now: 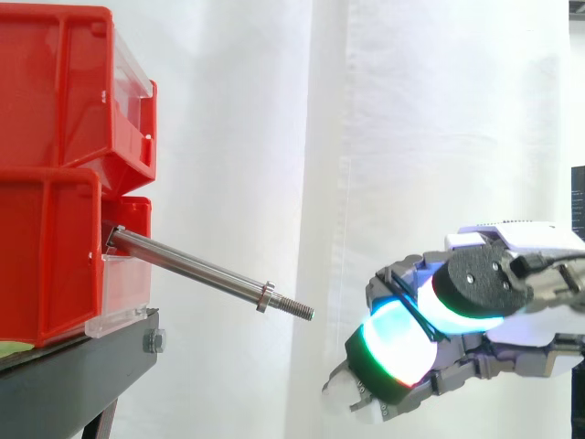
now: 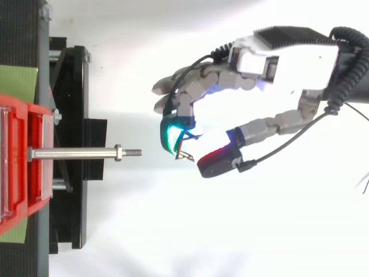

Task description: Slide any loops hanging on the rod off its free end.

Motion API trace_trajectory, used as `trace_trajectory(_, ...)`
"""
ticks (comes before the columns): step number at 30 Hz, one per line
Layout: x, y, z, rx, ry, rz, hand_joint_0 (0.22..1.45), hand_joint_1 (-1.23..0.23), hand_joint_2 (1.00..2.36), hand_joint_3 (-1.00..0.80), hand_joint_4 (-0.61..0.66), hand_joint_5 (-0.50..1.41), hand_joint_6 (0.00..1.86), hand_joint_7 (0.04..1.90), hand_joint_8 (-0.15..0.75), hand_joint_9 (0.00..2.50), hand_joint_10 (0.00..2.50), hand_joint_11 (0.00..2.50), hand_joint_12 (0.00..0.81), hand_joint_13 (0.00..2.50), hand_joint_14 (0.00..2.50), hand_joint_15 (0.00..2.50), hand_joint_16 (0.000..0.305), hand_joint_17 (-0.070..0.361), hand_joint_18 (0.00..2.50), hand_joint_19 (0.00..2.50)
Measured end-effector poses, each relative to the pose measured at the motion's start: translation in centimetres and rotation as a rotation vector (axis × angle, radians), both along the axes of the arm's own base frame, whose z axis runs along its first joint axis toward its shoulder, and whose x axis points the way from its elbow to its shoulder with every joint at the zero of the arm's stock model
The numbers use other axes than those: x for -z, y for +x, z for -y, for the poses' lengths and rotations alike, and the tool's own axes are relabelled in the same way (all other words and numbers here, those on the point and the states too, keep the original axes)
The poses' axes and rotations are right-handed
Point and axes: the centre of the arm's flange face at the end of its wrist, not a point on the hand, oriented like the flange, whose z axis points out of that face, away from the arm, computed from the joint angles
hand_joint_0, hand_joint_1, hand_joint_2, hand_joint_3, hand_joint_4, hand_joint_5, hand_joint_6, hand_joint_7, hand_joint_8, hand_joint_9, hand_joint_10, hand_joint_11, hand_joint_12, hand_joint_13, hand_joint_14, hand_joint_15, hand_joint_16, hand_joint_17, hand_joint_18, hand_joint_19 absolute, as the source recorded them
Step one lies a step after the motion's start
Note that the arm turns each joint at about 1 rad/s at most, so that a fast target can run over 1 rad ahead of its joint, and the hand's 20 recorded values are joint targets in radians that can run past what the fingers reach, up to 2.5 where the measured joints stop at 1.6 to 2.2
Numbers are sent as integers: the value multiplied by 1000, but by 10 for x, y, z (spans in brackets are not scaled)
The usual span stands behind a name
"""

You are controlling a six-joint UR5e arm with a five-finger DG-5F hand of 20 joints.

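A steel rod (image 1: 196, 268) sticks out of the lower red bin (image 1: 46, 256) and slopes down to the right, ending in a nut and a threaded free tip (image 1: 297, 308). Nothing hangs on the rod (image 2: 75, 153). My hand (image 1: 475, 293) hovers right of the tip and slightly below it, a short gap away. Its fingers are curled, and a green-glowing fingertip (image 2: 173, 131) faces the red-glowing thumb pad (image 2: 219, 158). A thin black loop (image 2: 185, 151) is caught at the green fingertip, between it and the thumb, clear of the rod. In the side view the loop (image 1: 409, 309) runs across the glowing pad.
Two red bins (image 1: 64, 91) are stacked on a black stand (image 1: 73, 375) at the left. A white curtain hangs behind. Open space lies between the rod tip and the hand (image 2: 253, 63).
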Motion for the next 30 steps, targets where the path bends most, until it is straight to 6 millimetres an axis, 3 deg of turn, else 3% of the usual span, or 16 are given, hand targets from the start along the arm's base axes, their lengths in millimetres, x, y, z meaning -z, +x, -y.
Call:
trace_trajectory(12, -6, -13, -1, 136, 294, -103, 631, -768, 1003, -449, 125, -162, 905, 884, 280, 617, 2, 76, 337, 392, 0, 0, 51, 115, 384, 93)
trace_trajectory(20, -5, -14, -9, 160, 395, -111, 621, -742, 1003, -456, 117, -153, 898, 915, 277, 616, 2, 66, 336, 395, 0, 0, 50, 114, 390, 101)
trace_trajectory(27, -2, -15, -16, 159, 442, -133, 617, -749, 1012, -275, 54, -158, 907, 934, 282, 606, 2, 79, 336, 374, 0, 0, 51, 114, 367, 112)
trace_trajectory(30, -2, -15, -17, 158, 455, -135, 639, -811, 1008, -372, 80, -172, 907, 879, 273, 569, 4, 80, 339, 370, 0, 0, 51, 115, 379, 86)
